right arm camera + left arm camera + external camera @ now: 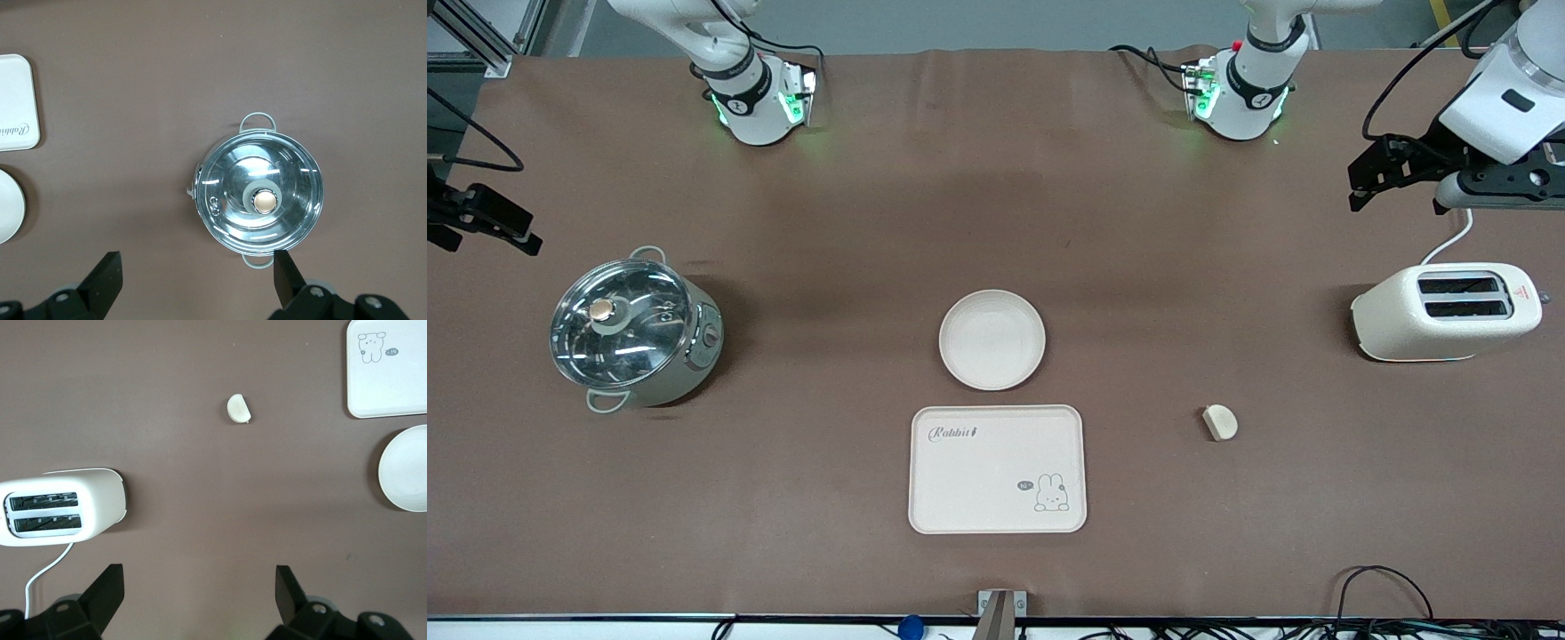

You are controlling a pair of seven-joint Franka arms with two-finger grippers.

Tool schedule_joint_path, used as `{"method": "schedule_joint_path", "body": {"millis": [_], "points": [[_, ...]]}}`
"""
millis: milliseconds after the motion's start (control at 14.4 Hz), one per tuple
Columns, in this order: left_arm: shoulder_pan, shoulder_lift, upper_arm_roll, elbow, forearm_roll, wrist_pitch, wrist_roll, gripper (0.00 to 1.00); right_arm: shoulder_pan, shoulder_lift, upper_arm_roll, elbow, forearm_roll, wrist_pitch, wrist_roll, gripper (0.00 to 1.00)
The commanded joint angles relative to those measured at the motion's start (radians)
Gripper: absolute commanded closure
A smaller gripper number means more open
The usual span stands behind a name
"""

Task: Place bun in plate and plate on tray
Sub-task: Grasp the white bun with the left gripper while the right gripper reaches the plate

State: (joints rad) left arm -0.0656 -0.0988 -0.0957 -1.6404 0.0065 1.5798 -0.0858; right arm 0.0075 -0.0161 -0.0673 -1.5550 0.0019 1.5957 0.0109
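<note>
Two arms wait raised at the ends of a brown bench (996, 222), neither holding anything. The bench is the biggest thing in view, and everything else sits on its brown covering.

Next in size is the tray (997, 468), cream and rectangular with rounded corners, showing "Rabbit" lettering and a small bunny drawing. It lies flat near the middle of the bench, close to the front camera's edge, and it carries nothing. The lidded pot (633, 329) stands toward the right arm's end, its glass lid on and a handle at each side. The toaster (1445, 312), cream with two dark slots, stands toward the left arm's end with a white cord running from it.

The plate (991, 340), round and cream-white, rests just beside the tray and farther from the front camera, apart from it by a narrow strip of bench. Nothing lies in it.

The left gripper (1387, 173) hangs in the air over the bench's edge at the left arm's end, above the toaster's cord; in the left wrist view its fingers (107, 590) are spread wide. The right gripper (480, 222) hangs over the bench at the right arm's end, and its fingers (107, 277) are likewise spread wide.

Smallest is the bun (1220, 422), a pale half-round lump on the bare bench between tray and toaster, well apart from the plate.
</note>
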Motion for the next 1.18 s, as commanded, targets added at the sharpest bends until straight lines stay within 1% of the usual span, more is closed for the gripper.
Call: {"method": "schedule_joint_path", "body": {"millis": [0,208,346,415,554,623,692,831,900,1038,1108], "points": [[0.007,0.022,-0.01,0.039,-0.002,-0.027,0.009,0.0,0.0,-0.007,0.003,-0.003,-0.005,-0.003,0.009,0.0],[0.007,0.062,-0.009,0.051,0.001,-0.02,0.006,0.0,0.002,-0.007,0.003,-0.003,-0.002,-0.003,0.011,0.0],[0.007,0.138,-0.009,0.088,0.0,-0.014,0.008,0.0,0.014,-0.002,0.006,-0.01,0.013,-0.003,0.012,0.0],[0.0,0.18,-0.01,0.102,0.0,-0.011,-0.009,0.0,0.037,0.008,0.007,-0.013,0.035,0.003,0.012,0.0],[-0.005,0.231,-0.013,0.082,0.0,0.105,-0.034,0.0,0.075,0.06,0.006,-0.013,0.096,0.024,0.012,0.0],[-0.006,0.264,-0.015,0.067,0.0,0.138,-0.075,0.0,0.104,0.099,0.006,-0.013,0.127,0.059,0.015,0.0],[-0.01,0.302,-0.018,0.063,0.0,0.169,-0.138,0.0,0.129,0.141,0.006,-0.013,0.162,0.11,0.062,0.0],[-0.035,0.378,-0.018,0.062,0.001,0.23,-0.234,0.0,0.184,0.203,0.006,-0.01,0.187,0.18,0.174,0.0],[-0.043,0.416,-0.018,0.051,0.001,0.282,-0.277,0.0,0.215,0.226,0.006,-0.011,0.187,0.222,0.216,0.0],[-0.043,0.474,-0.018,0.002,0.001,0.418,-0.333,0.0,0.255,0.298,0.006,-0.036,0.211,0.283,0.244,0.0],[-0.043,0.508,-0.018,-0.021,0.001,0.492,-0.357,0.0,0.272,0.312,0.006,-0.072,0.231,0.327,0.244,0.0]]}}
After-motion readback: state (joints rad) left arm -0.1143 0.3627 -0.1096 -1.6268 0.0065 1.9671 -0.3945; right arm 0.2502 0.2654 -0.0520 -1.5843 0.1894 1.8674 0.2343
